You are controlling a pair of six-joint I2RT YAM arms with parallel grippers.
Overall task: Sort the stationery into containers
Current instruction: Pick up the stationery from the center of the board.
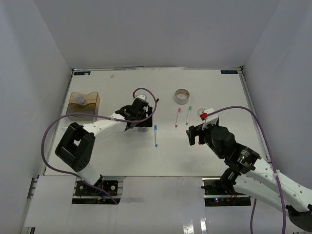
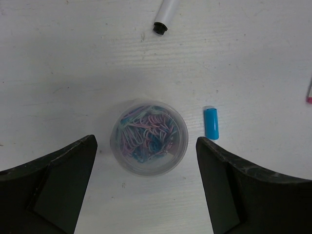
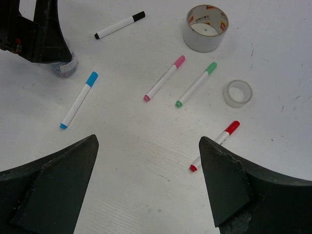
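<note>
A small round clear jar [image 2: 148, 137] full of coloured paper clips stands on the table between my left gripper's [image 2: 146, 142] open jaws, with a gap on each side. In the top view my left gripper [image 1: 140, 118] hides part of this jar. My right gripper [image 3: 148, 141] is open and empty above bare table. In the right wrist view lie the black marker [image 3: 119, 25], blue marker [image 3: 78, 100], pink marker [image 3: 164, 78], green marker [image 3: 196, 84], red marker [image 3: 215, 146], large tape roll [image 3: 207, 28] and small tape roll [image 3: 238, 93]. The amber box [image 1: 92, 108] holds another clear jar [image 1: 81, 99].
The amber box stands at the table's left edge. The large tape roll [image 1: 182, 96] is at the back centre, and the blue marker [image 1: 155, 135] lies between the two arms. White walls enclose the table on three sides. My right gripper [image 1: 194, 135] hovers right of centre.
</note>
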